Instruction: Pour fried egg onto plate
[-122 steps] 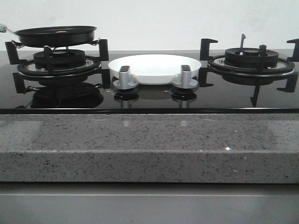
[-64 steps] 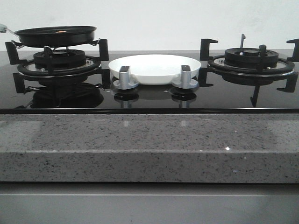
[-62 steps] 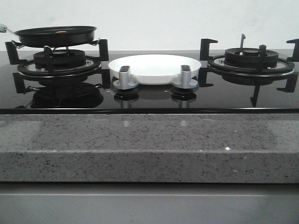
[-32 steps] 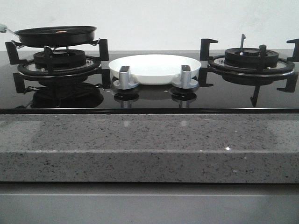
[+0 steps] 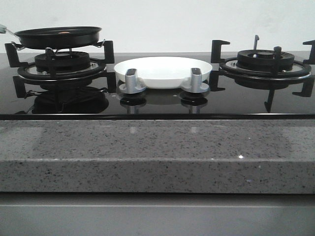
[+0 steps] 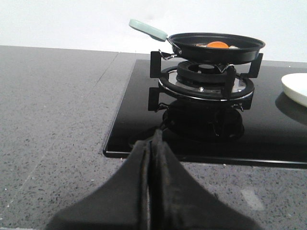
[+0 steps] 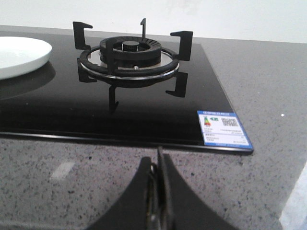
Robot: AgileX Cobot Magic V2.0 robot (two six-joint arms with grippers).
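The fried egg (image 6: pixel 218 45), its orange yolk showing, lies in a black frying pan (image 5: pixel 58 37) on the left burner; the pan also shows in the left wrist view (image 6: pixel 216 47), with a pale green handle (image 6: pixel 147 28). The white plate (image 5: pixel 162 72) sits on the black hob between the burners, its edge visible in both wrist views (image 6: pixel 295 88) (image 7: pixel 21 56). My left gripper (image 6: pixel 149 143) is shut and empty over the grey counter in front of the left burner. My right gripper (image 7: pixel 157 160) is shut and empty in front of the right burner. Neither gripper shows in the front view.
Two silver knobs (image 5: pixel 132 81) (image 5: pixel 195 81) stand in front of the plate. The right burner (image 5: pixel 264 64) has a bare black grate. A grey speckled counter edge (image 5: pixel 157 152) runs across the front. An energy label (image 7: pixel 223 128) is stuck on the hob's corner.
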